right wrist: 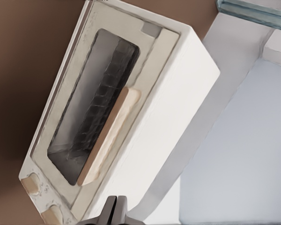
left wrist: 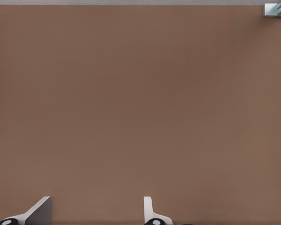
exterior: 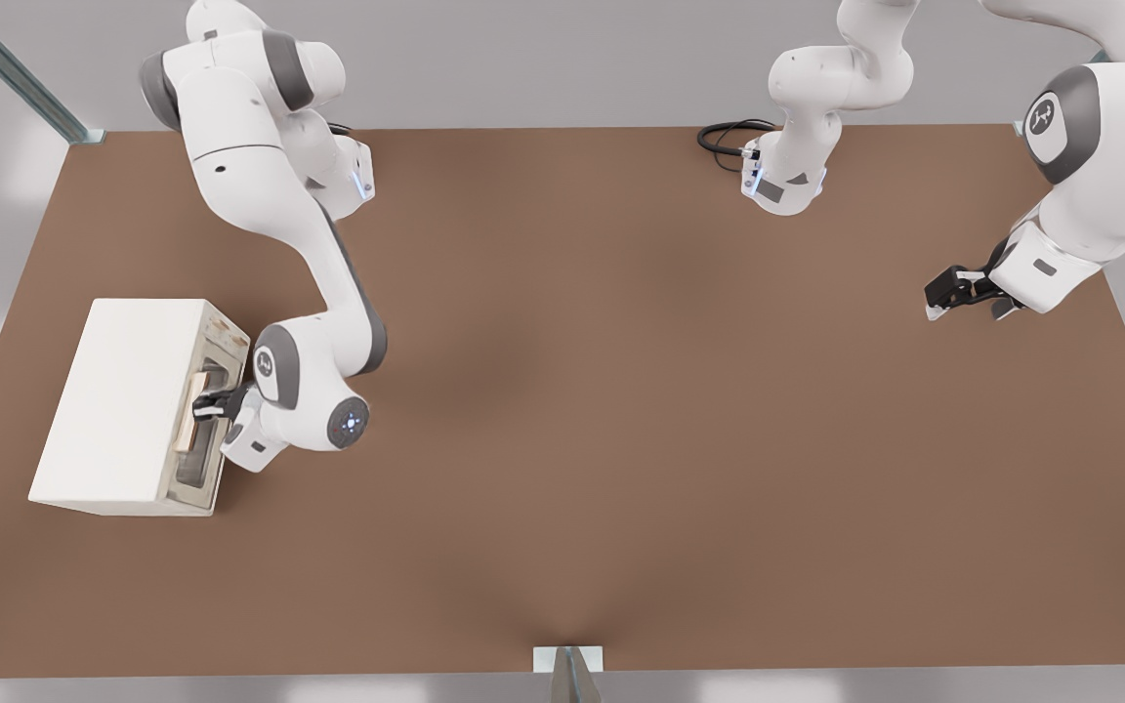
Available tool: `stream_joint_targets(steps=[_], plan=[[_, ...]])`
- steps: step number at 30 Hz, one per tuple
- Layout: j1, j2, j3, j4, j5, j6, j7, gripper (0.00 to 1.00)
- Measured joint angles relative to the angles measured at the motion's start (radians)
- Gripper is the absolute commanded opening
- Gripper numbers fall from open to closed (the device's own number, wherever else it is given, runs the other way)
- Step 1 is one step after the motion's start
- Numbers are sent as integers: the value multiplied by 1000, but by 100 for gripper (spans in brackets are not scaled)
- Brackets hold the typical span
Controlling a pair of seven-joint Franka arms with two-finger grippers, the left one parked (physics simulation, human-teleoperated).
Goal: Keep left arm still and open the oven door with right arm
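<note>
Spanning the scene, brown table [exterior: 621, 439], grey surrounds, pincer [exterior: 209, 402] fingers together at oven door [exterior: 203, 420] handle

Even, soft light, bright throughout.
Diffuse overhead lighting leaves faint, blurred shadows on the brown surface [exterior: 621, 439]; the oven door [right wrist: 91, 117] glass looks smeared, perhaps rendering blur, with no harsh glare.

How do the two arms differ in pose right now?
The right arm bends down to the oven, with the right tool at the door handle. The left arm hangs over bare table, far from the oven. The right tool's fingers are shut, while those of the left tool stand apart. Both arms are white with grey joint bands.
</note>
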Motion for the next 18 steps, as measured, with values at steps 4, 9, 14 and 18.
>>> stream_joint_targets(steps=[4,9,14,18], plan=[[8,-5,-12,-70,-12,47,59,0],[2,-11,-48,-113,-18,99,123,0],[-10,-9,-54,-136,-20,133,169,0],[-21,-15,-54,-166,-21,146,197,0]])
